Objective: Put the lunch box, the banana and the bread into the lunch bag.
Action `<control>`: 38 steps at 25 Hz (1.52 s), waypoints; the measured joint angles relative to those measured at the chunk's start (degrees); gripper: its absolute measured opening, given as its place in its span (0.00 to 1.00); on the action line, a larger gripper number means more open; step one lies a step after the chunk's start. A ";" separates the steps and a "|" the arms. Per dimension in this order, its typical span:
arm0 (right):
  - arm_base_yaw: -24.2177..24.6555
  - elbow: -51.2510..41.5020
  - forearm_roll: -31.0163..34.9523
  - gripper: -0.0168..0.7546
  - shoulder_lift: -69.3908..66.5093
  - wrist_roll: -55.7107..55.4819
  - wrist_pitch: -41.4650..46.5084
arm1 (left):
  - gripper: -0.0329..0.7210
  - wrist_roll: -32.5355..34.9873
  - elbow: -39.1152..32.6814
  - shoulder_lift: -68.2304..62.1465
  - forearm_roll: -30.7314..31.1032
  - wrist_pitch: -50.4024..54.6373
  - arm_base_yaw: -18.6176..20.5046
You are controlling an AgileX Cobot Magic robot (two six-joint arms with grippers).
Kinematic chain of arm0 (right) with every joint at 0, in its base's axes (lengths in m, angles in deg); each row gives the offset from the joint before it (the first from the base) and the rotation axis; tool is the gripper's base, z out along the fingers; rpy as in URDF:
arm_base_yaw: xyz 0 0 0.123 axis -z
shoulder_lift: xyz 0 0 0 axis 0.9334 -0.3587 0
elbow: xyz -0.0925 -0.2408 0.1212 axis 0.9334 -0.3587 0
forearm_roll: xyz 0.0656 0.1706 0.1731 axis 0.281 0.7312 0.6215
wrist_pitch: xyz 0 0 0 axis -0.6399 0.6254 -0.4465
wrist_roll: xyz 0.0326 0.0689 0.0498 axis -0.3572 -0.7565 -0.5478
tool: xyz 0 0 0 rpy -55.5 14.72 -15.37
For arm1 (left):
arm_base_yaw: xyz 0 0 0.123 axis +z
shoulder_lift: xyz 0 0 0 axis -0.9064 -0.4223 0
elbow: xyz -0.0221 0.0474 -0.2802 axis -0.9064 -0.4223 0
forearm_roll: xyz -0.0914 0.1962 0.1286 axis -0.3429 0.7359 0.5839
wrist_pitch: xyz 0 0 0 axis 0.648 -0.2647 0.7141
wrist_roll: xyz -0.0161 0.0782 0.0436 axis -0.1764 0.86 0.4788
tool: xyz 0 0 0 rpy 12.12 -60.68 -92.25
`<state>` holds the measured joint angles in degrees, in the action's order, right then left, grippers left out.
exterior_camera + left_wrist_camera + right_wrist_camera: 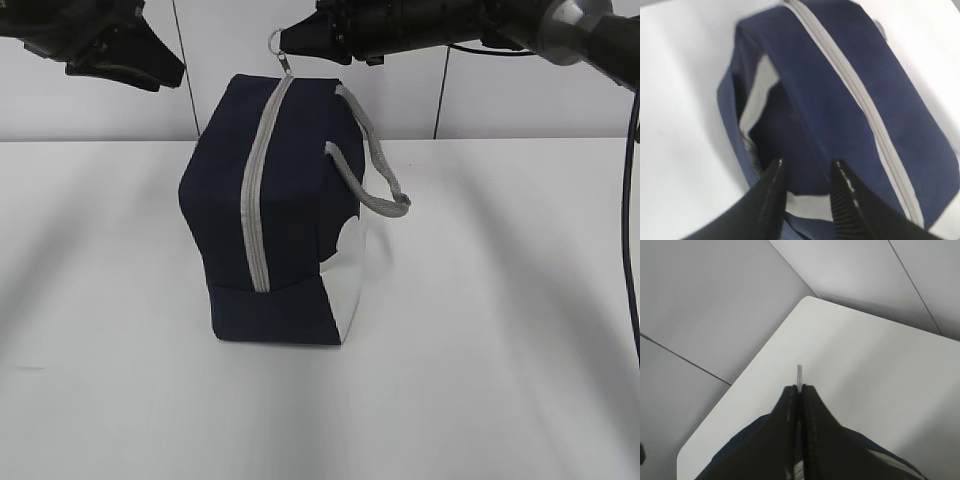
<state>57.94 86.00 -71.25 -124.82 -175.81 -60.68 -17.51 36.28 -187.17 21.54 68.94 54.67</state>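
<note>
Standing alone on the white table (480,350) is one navy lunch bag (290,180), upended, its grey zipper (258,190) shut along the front, one grey strap (380,180) looping at the right and a white panel below. The right hand (300,42), directly above the bag, is clamped on the ring pull (279,41). The left hand (807,192), fingers parted, holds nothing and hangs above the bag's upper left.

Left gripper (807,192): jaws parted, nothing between them, hanging clear at 10 o'clock in the exterior view. Right arm (560,25) enters from 2 o'clock, roughly level. Right gripper (290,42) at 12 o'clock, jaws pressed together on the ring zipper pull (278,40).
</note>
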 joint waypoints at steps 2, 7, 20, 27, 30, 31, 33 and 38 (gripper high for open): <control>0.00 0.09 0.00 0.03 0.00 -0.86 -0.35 | 0.43 -0.36 0.39 0.00 -1.12 -2.11 0.81; 0.00 0.09 0.00 0.03 0.00 -1.19 -1.06 | 0.49 -0.48 0.65 -1.00 -6.99 -7.68 0.94; 0.00 0.23 0.00 0.03 -0.57 -1.24 -1.19 | 0.50 -3.60 16.28 -16.97 -13.11 -4.75 0.94; 0.02 0.23 0.00 0.03 -0.57 -1.24 -1.19 | 0.50 -5.77 20.93 -23.44 -12.88 -1.79 0.62; 0.02 0.23 0.00 0.03 -0.57 -1.24 -1.19 | 0.50 -6.02 21.14 -24.03 -12.79 -1.70 0.16; 0.02 0.23 0.00 0.03 -0.57 -1.24 -1.19 | 0.50 -6.10 21.14 -24.03 -12.66 -1.70 0.04; 0.02 0.23 0.00 0.03 -0.57 -1.24 -1.19 | 0.50 -6.10 21.14 -24.03 -12.66 -1.70 -0.32; 0.12 0.23 0.00 0.03 -0.57 -1.24 -1.19 | 0.50 -6.23 21.14 -24.03 -14.06 -1.70 -0.46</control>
<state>58.06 86.23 -71.25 -125.39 -177.06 -61.87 -23.74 57.42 -211.20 7.48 67.24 54.21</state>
